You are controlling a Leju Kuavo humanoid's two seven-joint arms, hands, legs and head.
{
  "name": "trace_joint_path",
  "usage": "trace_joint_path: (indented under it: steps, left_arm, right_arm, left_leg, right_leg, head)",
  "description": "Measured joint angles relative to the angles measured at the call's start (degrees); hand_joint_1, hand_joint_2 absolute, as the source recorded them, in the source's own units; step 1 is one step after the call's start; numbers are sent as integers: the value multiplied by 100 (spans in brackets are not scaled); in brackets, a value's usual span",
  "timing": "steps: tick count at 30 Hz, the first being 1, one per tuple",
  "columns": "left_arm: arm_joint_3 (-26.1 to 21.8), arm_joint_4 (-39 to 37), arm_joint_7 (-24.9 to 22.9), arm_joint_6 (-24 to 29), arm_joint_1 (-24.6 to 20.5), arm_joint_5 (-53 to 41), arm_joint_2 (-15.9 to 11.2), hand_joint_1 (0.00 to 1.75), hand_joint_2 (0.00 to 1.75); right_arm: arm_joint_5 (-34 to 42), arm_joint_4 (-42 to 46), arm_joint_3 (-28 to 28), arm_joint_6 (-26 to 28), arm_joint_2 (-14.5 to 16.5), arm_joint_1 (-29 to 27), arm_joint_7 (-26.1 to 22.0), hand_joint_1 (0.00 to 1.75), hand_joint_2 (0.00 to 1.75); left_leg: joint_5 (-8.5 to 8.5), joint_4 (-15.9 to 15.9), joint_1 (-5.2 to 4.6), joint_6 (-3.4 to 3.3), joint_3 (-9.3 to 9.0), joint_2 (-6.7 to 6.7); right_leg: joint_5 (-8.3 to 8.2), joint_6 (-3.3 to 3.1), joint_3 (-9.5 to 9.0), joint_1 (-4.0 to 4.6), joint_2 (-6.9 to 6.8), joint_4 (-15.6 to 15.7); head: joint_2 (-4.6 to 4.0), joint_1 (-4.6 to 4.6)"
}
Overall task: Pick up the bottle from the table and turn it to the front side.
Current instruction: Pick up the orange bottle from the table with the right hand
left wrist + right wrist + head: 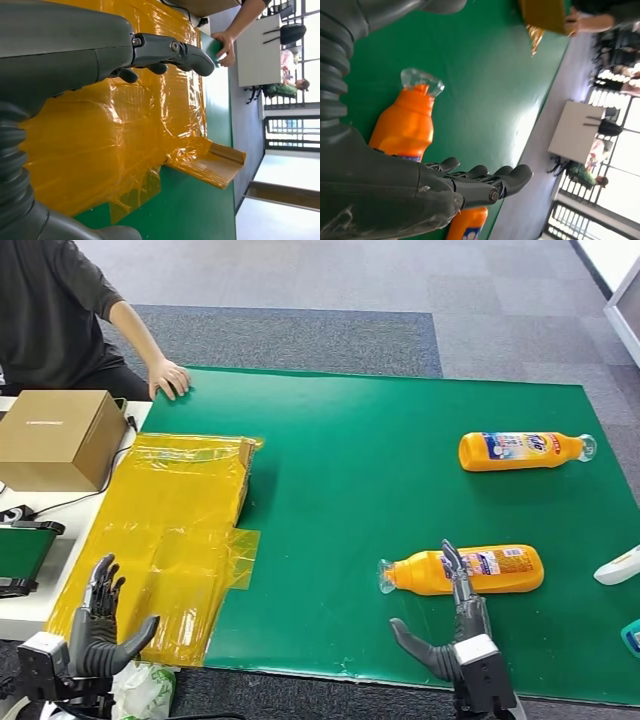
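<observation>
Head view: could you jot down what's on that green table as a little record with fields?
table cover: green mat
near bottle: orange, lying on its side, cap toward the left
far bottle: orange, lying on its side, cap toward the right
right hand: open, just in front of the near bottle, holding nothing
left hand: open, over the yellow plastic sheet
person's hand: resting on the mat's far left corner
</observation>
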State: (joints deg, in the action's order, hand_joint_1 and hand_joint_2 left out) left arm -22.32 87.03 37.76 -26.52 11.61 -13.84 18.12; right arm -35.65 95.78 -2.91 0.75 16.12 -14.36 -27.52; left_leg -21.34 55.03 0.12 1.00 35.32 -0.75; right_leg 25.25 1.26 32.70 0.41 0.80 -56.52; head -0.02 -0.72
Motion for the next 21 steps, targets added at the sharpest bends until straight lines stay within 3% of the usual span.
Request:
trace_joint_path:
  steps: [4, 8, 13, 21]
  left_arm:
    - [-4, 0, 20, -128, -1, -73, 0, 0, 175]
    - [4, -20, 86, -187, -6, -109, -1, 0, 175]
    - [18, -167, 197, -159, -65, -66, -25, 0, 175]
    - [155, -467, 210, 33, -278, 221, -104, 0, 175]
  right_arm:
    - [-1209, 57, 74, 899, -67, 89, 508, 0, 175]
    - [-2446, 212, 42, 1222, -229, 346, 1151, 0, 175]
    - [-3865, 190, 16, 1123, -640, 731, 1934, 0, 175]
    - [-4617, -723, -4, 361, -1309, 1512, 2549, 0, 175]
  left_leg:
    - [0, 0, 0, 0, -1, 0]
    - [1, 1, 0, 0, -2, 1]
    - [2, 1, -1, -1, -2, 1]
    - [11, 2, -1, -5, -2, 1]
  right_leg:
    - [-1, 0, 2, 0, 1, 0]
    - [-2, 2, 4, -3, 1, 0]
    - [-6, 6, 1, -5, 1, 0]
    - [-16, 7, -1, -4, 1, 0]
  head:
    - [0, 1]
    - [1, 2]
    - [0, 1]
    - [-1, 0]
